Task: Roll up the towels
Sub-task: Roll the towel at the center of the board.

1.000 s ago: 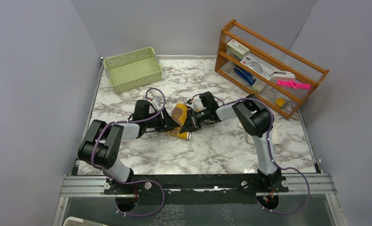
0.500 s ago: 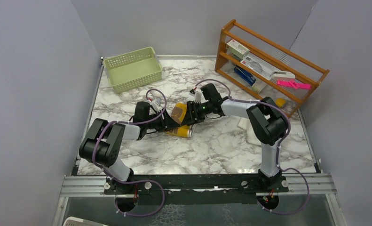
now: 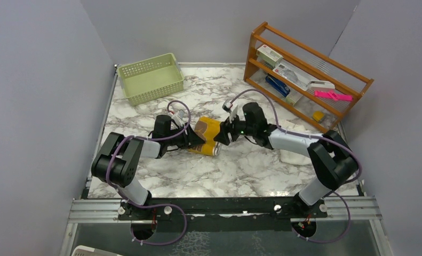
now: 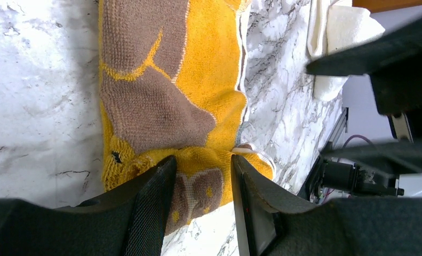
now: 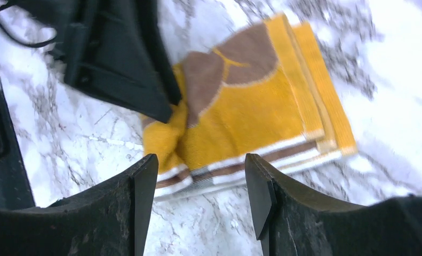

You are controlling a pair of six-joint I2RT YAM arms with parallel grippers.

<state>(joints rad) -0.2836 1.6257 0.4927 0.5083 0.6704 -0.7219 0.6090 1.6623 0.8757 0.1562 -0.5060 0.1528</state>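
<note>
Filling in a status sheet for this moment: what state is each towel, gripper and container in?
yellow towel: folded in layers, lying flat, one corner bunched
white towel: loose heap, unrolled, untouched
left gripper: part open, at the yellow towel's bunched corner
right gripper: open, empty, over the yellow towel
green basket: upright, empty
wooden rack: upright, small items on its shelves

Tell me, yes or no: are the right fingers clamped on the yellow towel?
No: the right fingers stand wide apart, and the yellow towel lies beyond them, not pinched between them.
</note>
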